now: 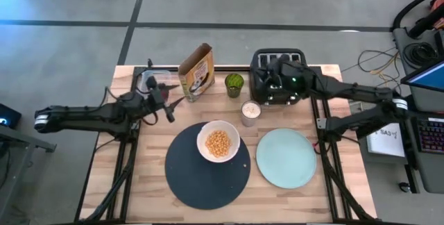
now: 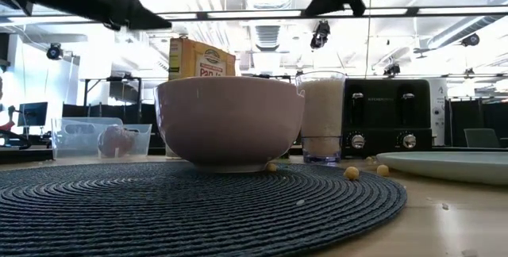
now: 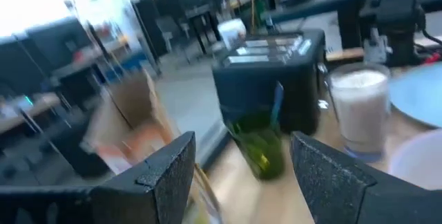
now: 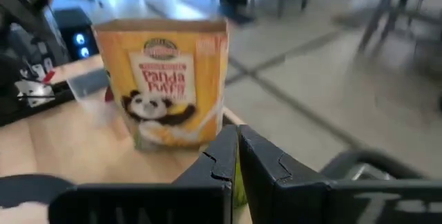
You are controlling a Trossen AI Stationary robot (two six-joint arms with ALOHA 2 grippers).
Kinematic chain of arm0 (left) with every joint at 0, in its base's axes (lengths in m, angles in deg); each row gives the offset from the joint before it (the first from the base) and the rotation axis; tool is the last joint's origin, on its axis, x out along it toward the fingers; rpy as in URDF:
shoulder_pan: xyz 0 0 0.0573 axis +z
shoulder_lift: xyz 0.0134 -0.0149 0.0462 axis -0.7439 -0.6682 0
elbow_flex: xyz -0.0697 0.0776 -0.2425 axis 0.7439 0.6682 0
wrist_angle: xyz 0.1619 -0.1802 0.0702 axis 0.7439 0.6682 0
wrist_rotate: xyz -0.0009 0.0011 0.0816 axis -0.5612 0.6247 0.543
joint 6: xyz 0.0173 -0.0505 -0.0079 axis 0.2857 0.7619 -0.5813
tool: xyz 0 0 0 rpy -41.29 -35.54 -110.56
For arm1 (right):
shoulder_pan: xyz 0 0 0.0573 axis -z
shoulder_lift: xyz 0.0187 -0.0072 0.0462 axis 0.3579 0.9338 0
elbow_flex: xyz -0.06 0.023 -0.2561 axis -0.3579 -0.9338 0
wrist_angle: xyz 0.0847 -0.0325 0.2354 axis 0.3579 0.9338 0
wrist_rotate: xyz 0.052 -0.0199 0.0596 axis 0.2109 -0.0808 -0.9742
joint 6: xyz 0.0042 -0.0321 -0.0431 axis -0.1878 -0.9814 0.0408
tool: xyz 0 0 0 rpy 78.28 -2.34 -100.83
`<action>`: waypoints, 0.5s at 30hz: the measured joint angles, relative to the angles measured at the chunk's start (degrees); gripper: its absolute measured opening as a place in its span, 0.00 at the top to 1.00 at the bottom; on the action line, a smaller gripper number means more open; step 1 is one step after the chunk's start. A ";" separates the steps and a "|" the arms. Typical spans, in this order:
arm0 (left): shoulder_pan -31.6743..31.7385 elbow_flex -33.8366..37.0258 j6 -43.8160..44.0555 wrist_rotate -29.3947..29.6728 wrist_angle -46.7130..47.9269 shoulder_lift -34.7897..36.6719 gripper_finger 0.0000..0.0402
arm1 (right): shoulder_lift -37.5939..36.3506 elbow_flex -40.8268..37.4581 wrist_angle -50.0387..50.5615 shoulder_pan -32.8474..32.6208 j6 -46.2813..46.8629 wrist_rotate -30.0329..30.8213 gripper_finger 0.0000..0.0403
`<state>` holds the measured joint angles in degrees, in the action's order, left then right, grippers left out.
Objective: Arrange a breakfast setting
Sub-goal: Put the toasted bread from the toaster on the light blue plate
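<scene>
The white bowl [image 1: 218, 142], full of yellow cereal, stands on the dark navy round mat [image 1: 207, 173]. The pale mint-green plate [image 1: 286, 157] lies on the table to the right of the mat. The spoon's teal handle [image 3: 276, 104] sticks up out of a green cup [image 1: 234, 84]. A dark red food piece [image 2: 117, 140] lies inside the clear tub [image 1: 158, 81]. No toast slice shows. My left gripper [image 1: 169, 107] is open and empty next to the tub, facing the green cup [image 3: 257, 143]. My right gripper [image 1: 267, 79] is shut and empty over the black toaster [image 1: 279, 76].
A yellow cereal box [image 1: 196, 71] stands at the back between the tub and the green cup. A glass of milk [image 1: 250, 112] stands between the bowl and the toaster. A few cereal pieces [image 2: 351, 173] lie loose on the table next to the mat.
</scene>
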<state>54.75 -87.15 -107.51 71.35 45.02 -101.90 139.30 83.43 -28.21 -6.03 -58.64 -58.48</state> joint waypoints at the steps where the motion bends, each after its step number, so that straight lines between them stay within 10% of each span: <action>1: 0.00 -0.20 -1.76 0.66 -0.45 0.76 0.46 | 1.36 2.86 4.11 -0.02 2.12 -0.05 0.98; 15: 0.07 -1.99 -9.23 14.69 0.81 4.10 0.46 | 24.07 38.98 45.98 -1.19 17.57 -3.00 0.98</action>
<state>54.81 -89.14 -116.74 86.04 45.83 -97.80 163.38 122.41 17.77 -7.22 -41.07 -61.47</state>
